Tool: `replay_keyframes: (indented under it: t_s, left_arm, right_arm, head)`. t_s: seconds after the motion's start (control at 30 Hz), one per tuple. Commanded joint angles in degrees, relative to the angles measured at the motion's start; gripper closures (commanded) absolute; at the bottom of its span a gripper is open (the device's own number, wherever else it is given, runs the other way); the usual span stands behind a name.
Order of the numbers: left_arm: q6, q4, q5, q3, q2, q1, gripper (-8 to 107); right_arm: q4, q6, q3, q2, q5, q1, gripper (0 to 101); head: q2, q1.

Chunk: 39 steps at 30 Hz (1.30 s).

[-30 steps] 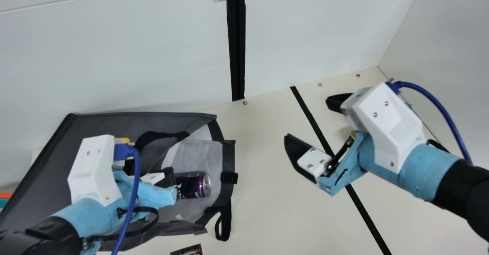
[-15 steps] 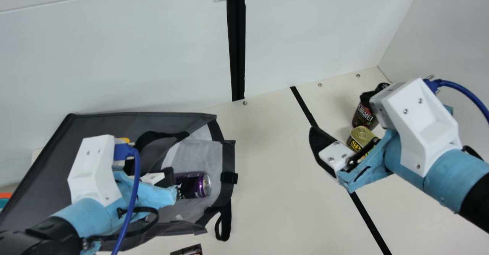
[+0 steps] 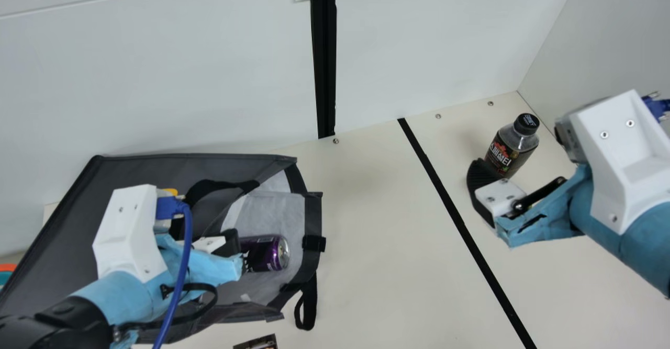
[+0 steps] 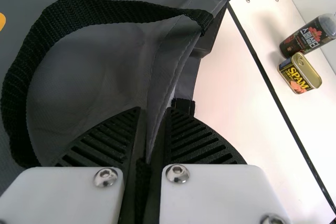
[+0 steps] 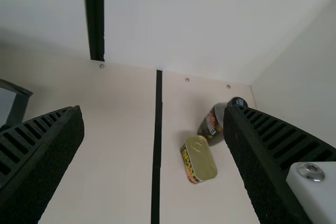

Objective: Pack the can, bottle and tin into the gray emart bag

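Note:
In the main view my left gripper (image 3: 226, 243) is at the mouth of the gray bag (image 3: 193, 166); the left wrist view has this gripper (image 4: 153, 111) shut on the bag's fabric edge. The purple can (image 3: 268, 253) lies on its side inside the bag, on the pale lining. At the right, my right gripper (image 3: 484, 184) is held above the table near the dark bottle (image 3: 510, 147), which stands upright. Open and empty, the right gripper (image 5: 153, 109) has the tin (image 5: 199, 159) and the bottle (image 5: 211, 124) beyond its fingers in its wrist view. The tin (image 4: 299, 73) stands beside the bottle (image 4: 310, 36).
A black strip (image 3: 460, 226) crosses the cream table (image 3: 377, 234). White walls rise behind and at the right. A dark printed item (image 3: 257, 342) lies at the main view's bottom edge, and an orange and teal object (image 3: 6, 273) is at the far left.
My right arm has moved right in the main view, bringing the bottle into sight; the tin, partly visible half a second ago, is hidden there now. My left arm and the bag have kept still.

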Motion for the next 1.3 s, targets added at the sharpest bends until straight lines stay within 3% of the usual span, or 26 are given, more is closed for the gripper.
replay_keyframes:
  t_s: [0.0, 0.43, 0.5, 0.83, 1.27]
  left_arm:
    - [0.0, 0.0, 0.0, 0.0, 0.0, 0.0, 89]
    - [0.0, 0.0, 0.0, 0.0, 0.0, 0.0, 89]
    - [0.0, 0.0, 0.0, 0.0, 0.0, 0.0, 89]
    - [0.0, 0.0, 0.0, 0.0, 0.0, 0.0, 89]
    - [0.0, 0.0, 0.0, 0.0, 0.0, 0.0, 89]
  right_arm:
    - [-4.0, 3.2, -1.2, 0.3, 1.8, 0.5, 10]
    - [-15.5, 12.8, -8.2, 1.8, 12.7, 5.3, 10]
    - [-16.1, 13.4, -7.8, 1.8, 13.0, 5.3, 10]
    - [-13.4, 11.0, -4.9, 0.4, 13.0, 0.0, 10]
    - [-8.5, 6.9, -4.2, -0.3, 13.0, -6.0, 10]
  head:
    - [0.0, -1.3]
    - [0.0, -1.3]
    - [0.0, -1.3]
    - [0.0, -1.3]
    - [0.0, -1.3]
